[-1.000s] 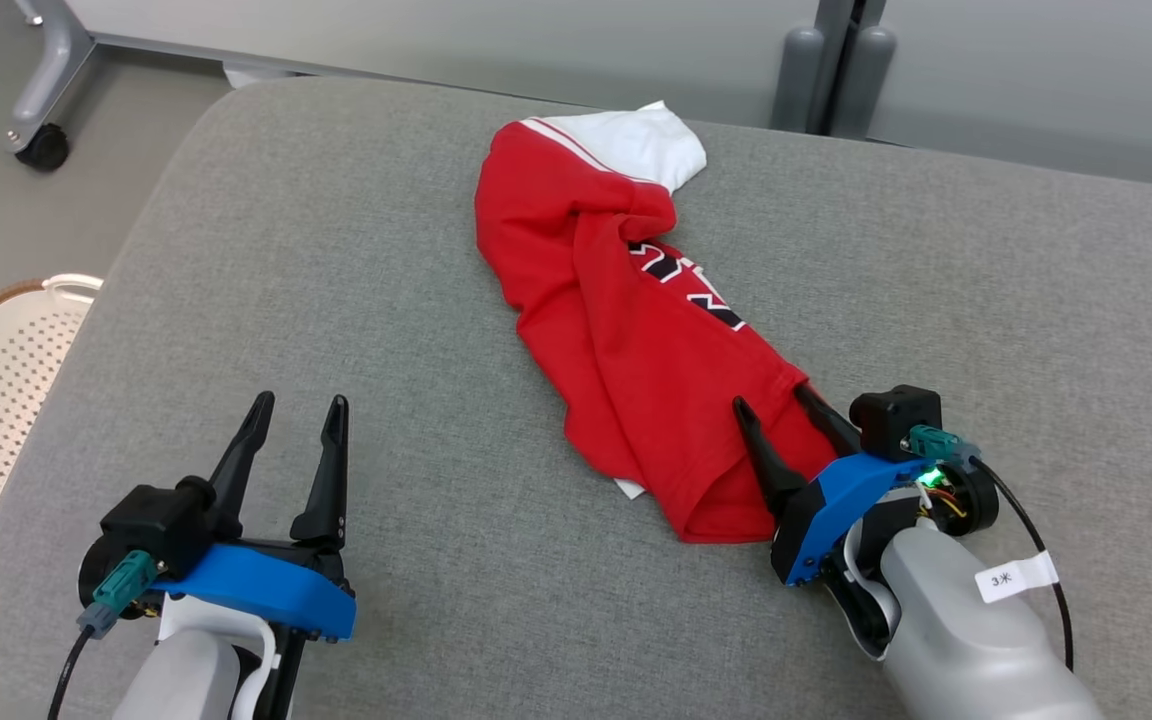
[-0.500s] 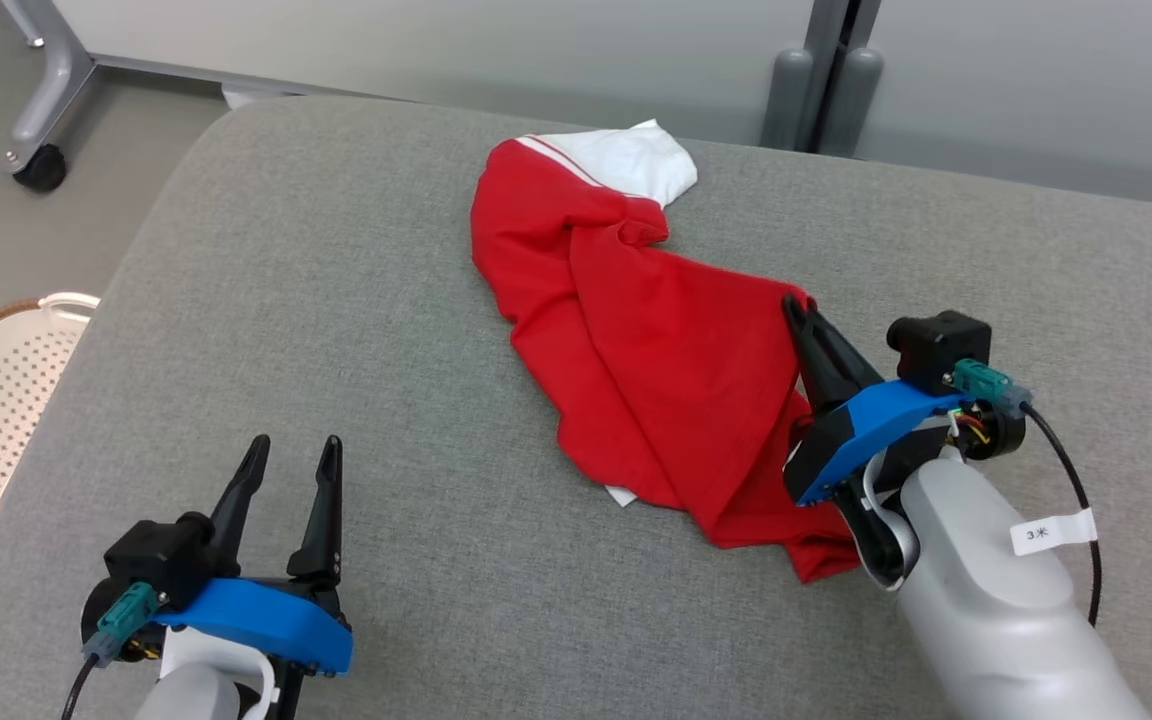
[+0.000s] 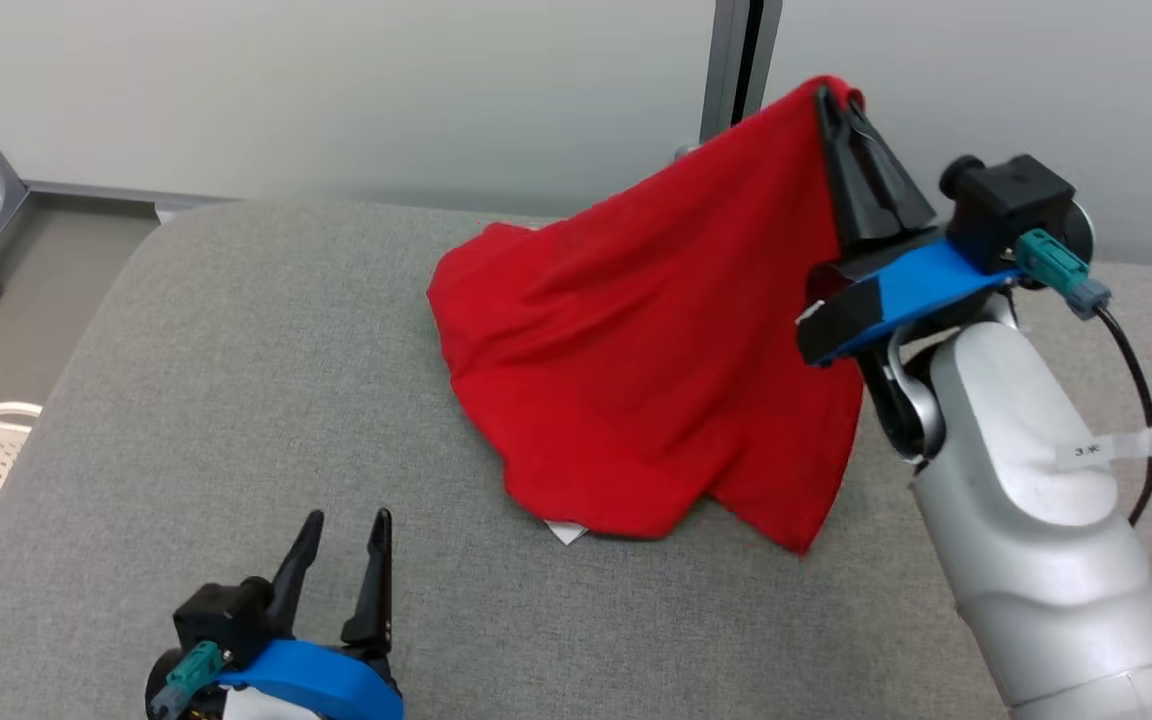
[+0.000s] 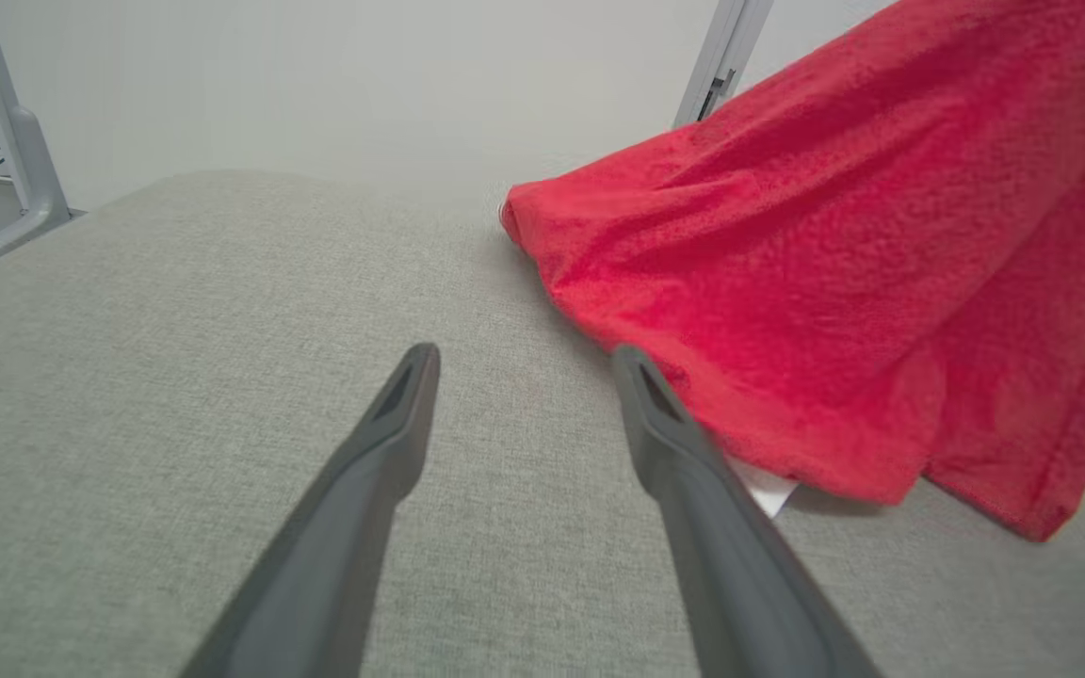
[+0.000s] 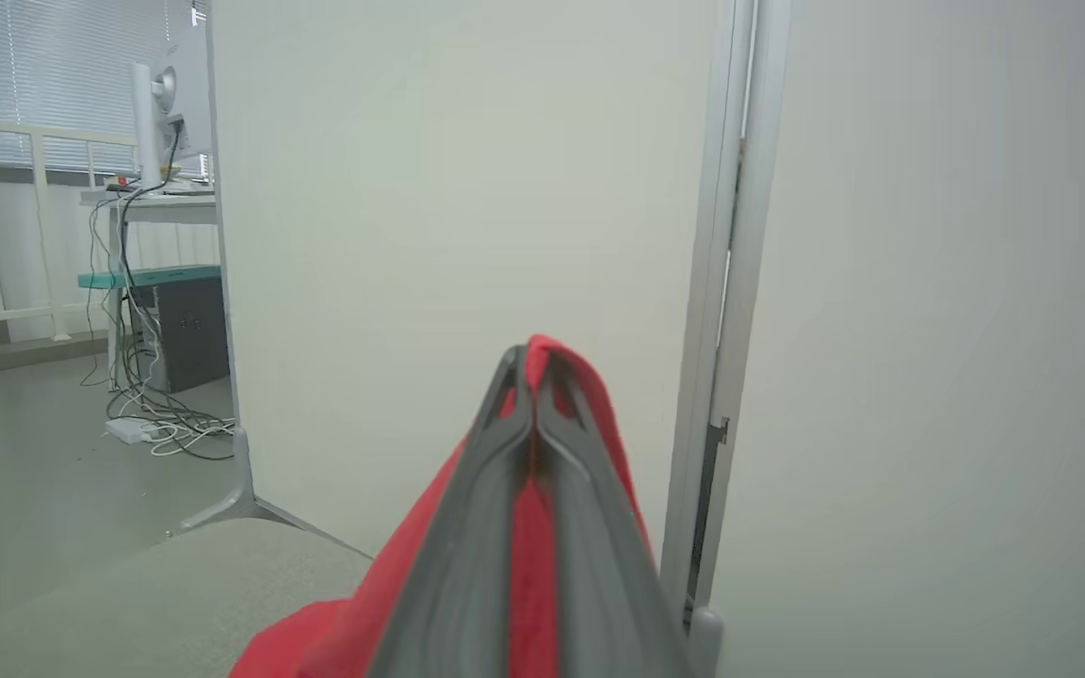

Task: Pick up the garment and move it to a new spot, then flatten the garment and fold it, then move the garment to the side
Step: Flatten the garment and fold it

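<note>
The right fingers are pinched shut on an edge of the red garment, held high so it drapes like a tent, with its lower hem trailing on the grey table. The left fingers are spread and hold nothing, low beside it. The cloth looks soft, light and limp and will likely sag, so a hem corner seems the best second hold. A white scrap peeks out beneath.

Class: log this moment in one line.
phase: pick-up | right end effector: shut on garment | left end effector: open | garment: partly on table
</note>
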{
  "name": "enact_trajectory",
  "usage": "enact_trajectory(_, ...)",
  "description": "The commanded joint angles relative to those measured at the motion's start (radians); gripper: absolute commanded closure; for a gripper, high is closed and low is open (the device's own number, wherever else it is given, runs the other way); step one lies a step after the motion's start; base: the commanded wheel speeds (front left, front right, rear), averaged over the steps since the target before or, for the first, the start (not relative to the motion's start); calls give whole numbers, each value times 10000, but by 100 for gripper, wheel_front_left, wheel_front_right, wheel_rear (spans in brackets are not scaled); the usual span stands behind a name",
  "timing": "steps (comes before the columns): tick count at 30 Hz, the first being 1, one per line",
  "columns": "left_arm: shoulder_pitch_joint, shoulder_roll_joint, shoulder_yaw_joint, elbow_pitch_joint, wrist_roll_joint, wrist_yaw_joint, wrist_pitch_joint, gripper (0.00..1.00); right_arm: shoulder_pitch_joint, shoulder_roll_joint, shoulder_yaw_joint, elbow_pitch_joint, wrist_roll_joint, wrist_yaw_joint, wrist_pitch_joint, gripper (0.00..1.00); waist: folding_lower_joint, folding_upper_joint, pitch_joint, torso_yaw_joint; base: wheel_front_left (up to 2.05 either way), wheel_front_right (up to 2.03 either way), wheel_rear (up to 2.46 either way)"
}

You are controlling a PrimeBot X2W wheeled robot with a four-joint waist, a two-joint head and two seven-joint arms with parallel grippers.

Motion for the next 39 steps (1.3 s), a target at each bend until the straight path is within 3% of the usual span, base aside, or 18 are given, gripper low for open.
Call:
enact_trajectory(1, 128, -87, -2, 66, 93, -14, -24, 0, -285, -11, 362, -66, 199, 1, -35, 100, 1, 0, -304, -202, 0, 0, 0)
enact_trajectory(7, 442, -485, -72, 493, 306, -14, -24, 0, -1541, -23, 2619, -403, 1821, 1, 229, 100, 1, 0, -781, -192, 0, 0, 0)
enact_trajectory(12, 608, -620, -119, 796, 297, -14, -24, 0, -2702, -32, 2911, -320, 2564, 1, 113, 100, 1, 0, -918, -111, 0, 0, 0)
enact_trajectory(16, 757, -640, 19, 900, 262, -14, -24, 0, -3088, -38, 1819, 450, 2025, 1, 35, 100, 1, 0, -878, -210, 0, 0, 0)
enact_trajectory(17, 771, -597, 77, 900, 263, -14, -24, 0, -2991, -29, 912, 1047, 1236, 1, 28, 100, 1, 0, -777, -318, 0, 0, 0)
enact_trajectory(21, 663, -462, -1, 821, 146, -15, -26, 0, -2302, -422, -1159, 2254, -780, 1, 112, 100, 1, 0, -469, -478, 0, 0, 0)
enact_trajectory(25, 460, -206, -234, 625, -16, -15, -24, 0, -1351, -770, -3310, 2790, -2658, 1, 314, 100, 1, 0, -84, -544, 0, 0, 0)
enact_trajectory(26, 441, -128, -314, 588, -51, -15, -24, 0, -1079, -817, -3934, 2778, -3086, 1, 375, 62, 1, 0, 14, -567, 0, 0, 0)
enact_trajectory(27, 395, -80, -367, 536, -113, -15, -24, 0, -779, -828, -4532, 2707, -3601, 1, 458, 0, 1, 0, 92, -584, 0, 0, 0)
enact_trajectory(31, 305, 188, -546, 367, -278, -15, -24, 0, 139, -390, -6458, 2056, -5105, 1, 535, 0, 1, 0, 341, -720, 0, 0, 0)
enact_trajectory(34, 312, 302, -611, 291, -365, -15, -24, 0, 606, -107, -7210, 1611, -5735, 1, 385, 0, 1, 0, 444, -873, 0, 0, 0)
enact_trajectory(36, 324, 358, -618, 243, -415, -15, -24, 0, 864, -17, -7234, 1587, -5691, 1, 247, 0, 1, 0, 492, -1005, 0, 0, 0)
enact_trajectory(39, 314, 420, -718, 178, -461, -15, -24, 0, 1387, -15, -6034, 2423, -4251, 1, 6, 0, 1, 0, 561, -1243, 0, 0, 0)
